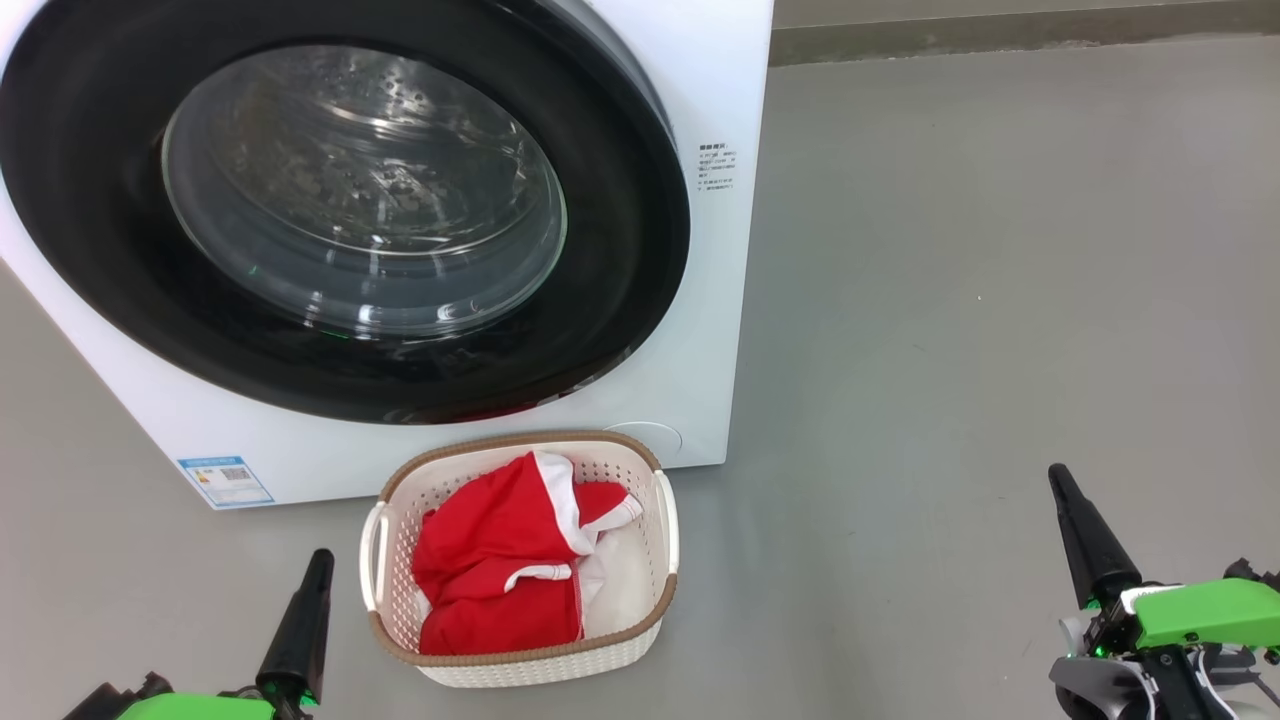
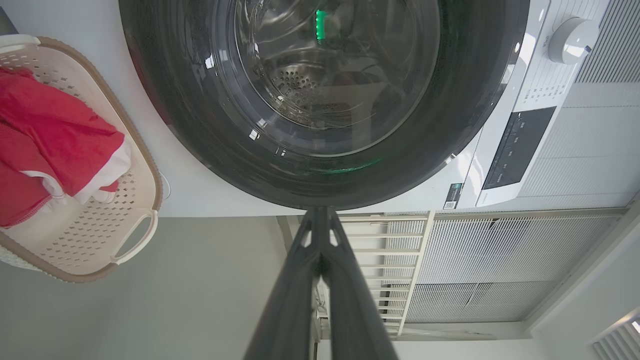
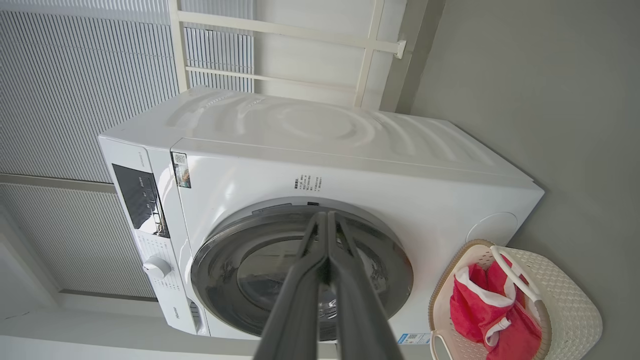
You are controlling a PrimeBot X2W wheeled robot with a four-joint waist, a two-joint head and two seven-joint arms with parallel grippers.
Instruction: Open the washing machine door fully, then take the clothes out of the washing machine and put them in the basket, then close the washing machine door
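- Left gripper (image 1: 318, 568): both fingers pressed together, nothing between them. It's parked at 7 o'clock in head view, tip pointing to 12, just beside the basket's (image 1: 520, 672) 9 o'clock handle and not touching it.
- Right gripper (image 1: 1062, 490): also shut and empty. It sits at 4 o'clock, well apart from the basket and from the washing machine (image 1: 695, 400).
- Clothes (image 1: 500, 570): red bundle with white trim, inside the basket. It's bunched, so no clear long axis; the white edge lies toward 1 o'clock.
- Basket: on the floor just in front of the machine, at 6 o'clock under the door. Open side is up, and the long axis runs about 9-to-3, handle to handle, parallel to the machine front.
- Washing machine door (image 1: 365, 190): looks flush with the front, glass bowl bulging into the drum. It faces me square-on and is round, so no long axis. The drum axis runs straight away from me.
- My read: unloading and closing are done; only the latch needs checking.
- If I re-press, I'd use the shut fingertips on the black rim near 3 o'clock, where I think the catch is. Push along the drum axis, not on the glass, and keep clear of the basket.
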